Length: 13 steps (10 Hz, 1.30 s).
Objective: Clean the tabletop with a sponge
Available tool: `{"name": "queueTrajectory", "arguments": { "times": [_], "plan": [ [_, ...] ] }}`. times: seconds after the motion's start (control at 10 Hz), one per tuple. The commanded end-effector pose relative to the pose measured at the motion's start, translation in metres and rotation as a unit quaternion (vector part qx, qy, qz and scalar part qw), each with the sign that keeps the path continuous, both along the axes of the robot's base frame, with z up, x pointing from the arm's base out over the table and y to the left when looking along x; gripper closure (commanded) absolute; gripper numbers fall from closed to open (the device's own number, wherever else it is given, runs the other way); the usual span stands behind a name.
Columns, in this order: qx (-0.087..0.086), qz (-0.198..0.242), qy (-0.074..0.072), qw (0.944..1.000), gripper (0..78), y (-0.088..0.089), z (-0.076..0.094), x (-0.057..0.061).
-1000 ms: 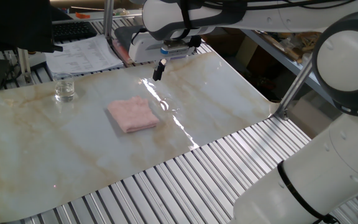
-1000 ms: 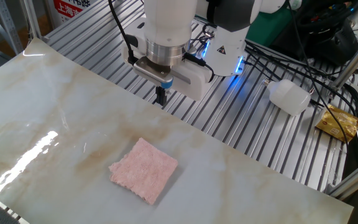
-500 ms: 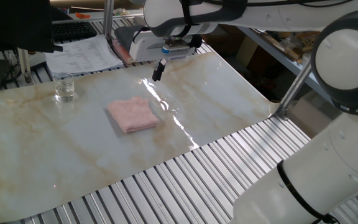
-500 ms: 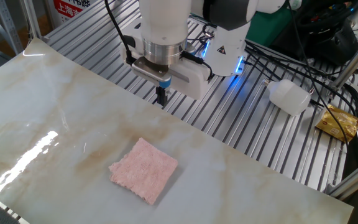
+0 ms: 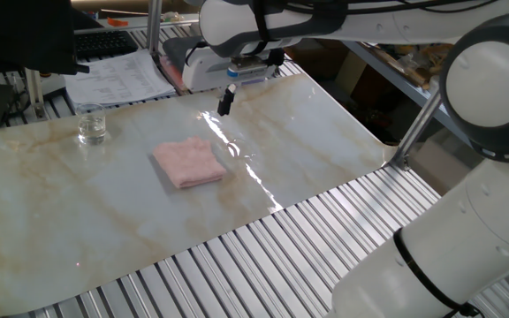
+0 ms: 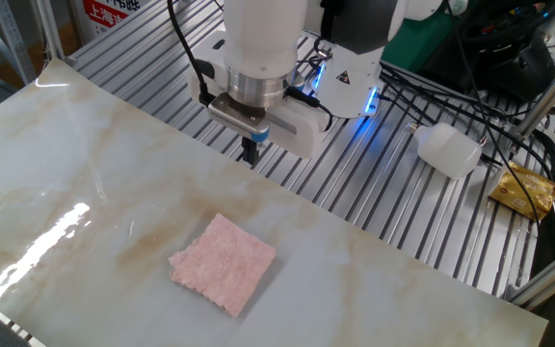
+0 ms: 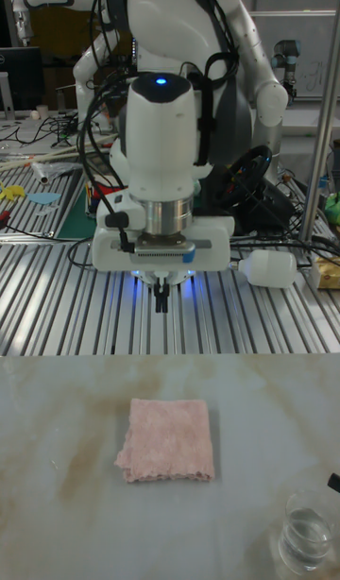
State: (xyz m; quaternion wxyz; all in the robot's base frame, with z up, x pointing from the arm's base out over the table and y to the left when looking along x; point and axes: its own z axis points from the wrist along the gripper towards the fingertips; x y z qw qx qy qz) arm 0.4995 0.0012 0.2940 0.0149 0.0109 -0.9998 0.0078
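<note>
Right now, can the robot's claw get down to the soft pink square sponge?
Probably yes. The claw hangs above the marble tabletop's edge, and the pink square sponge lies flat in the open with nothing between them.

Ribbed silver metal slats (image 6: 422, 207) form the bench, right of frame. Papers (image 5: 117, 78) lie upper left (beside a keyboard (image 5: 104, 41)); cables (image 6: 509, 58) tangle upper right.
</note>
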Motion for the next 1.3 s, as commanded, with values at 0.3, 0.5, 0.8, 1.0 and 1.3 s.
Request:
{"name": "queueTrajectory", "arguments": {
  "times": [0.3, 0.5, 0.8, 1.0, 1.3],
  "plan": [
    [0.001, 0.003, -0.003, 1.0, 77.6, 0.005, -0.019, 0.004],
    [0.001, 0.003, -0.015, 0.9999, 77.6, 0.006, -0.034, 0.008],
    [0.012, 0.004, -0.028, 0.9995, 77.6, 0.007, -0.053, 0.013],
    [0.027, 0.005, -0.036, 0.9989, 77.6, 0.006, -0.065, 0.014],
    [0.035, 0.003, -0.035, 0.9988, 77.6, 0.006, -0.064, 0.015]
  ]
}}
